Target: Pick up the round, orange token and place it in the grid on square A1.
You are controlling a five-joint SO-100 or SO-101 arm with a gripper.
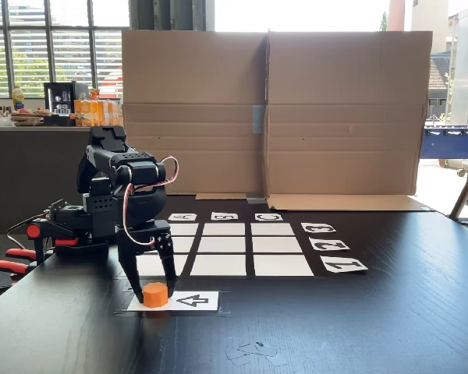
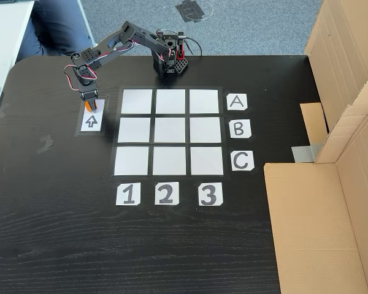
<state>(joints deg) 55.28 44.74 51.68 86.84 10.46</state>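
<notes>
Here the jaws straddle the round, orange token, partly open and closing; off-centre closing could nudge it aside

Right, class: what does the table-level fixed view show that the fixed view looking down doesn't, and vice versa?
Table-level: windows and a counter behind the cardboard wall, plus the end effector straddling the round, orange token side-on. Looking down: all nine squares of the grid undistorted, square A1 blank, and a seated person's legs. Both: the arm, the arrow card under the token, and the labels.
</notes>
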